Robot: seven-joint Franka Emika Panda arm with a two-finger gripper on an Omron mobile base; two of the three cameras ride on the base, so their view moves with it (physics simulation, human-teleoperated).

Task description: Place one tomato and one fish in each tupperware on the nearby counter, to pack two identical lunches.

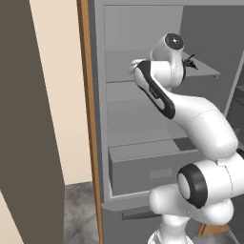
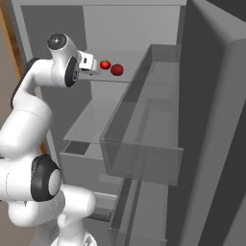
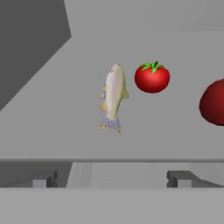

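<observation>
The pincer (image 3: 112, 177) is spread wide and holds nothing, hovering at the front edge of a fridge shelf (image 3: 52, 131). On that shelf lie 1 fish (image 3: 113, 96) and, just beside it, 2 tomatoes: one whole (image 3: 152, 77), one cut off by the frame (image 3: 214, 103). Judging by this, packing has barely begun, with every item yet to be carried to the table.

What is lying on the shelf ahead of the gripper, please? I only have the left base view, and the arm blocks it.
Observer: A fish lies on the shelf, straight ahead in the hand view.
Operator: Are there any tomatoes?
Observer: Yes. One tomato sits beside the fish without touching it, and a second tomato sits further out on that side.
Operator: Is the gripper holding anything?
Observer: No, the gripper is open and empty.
</observation>
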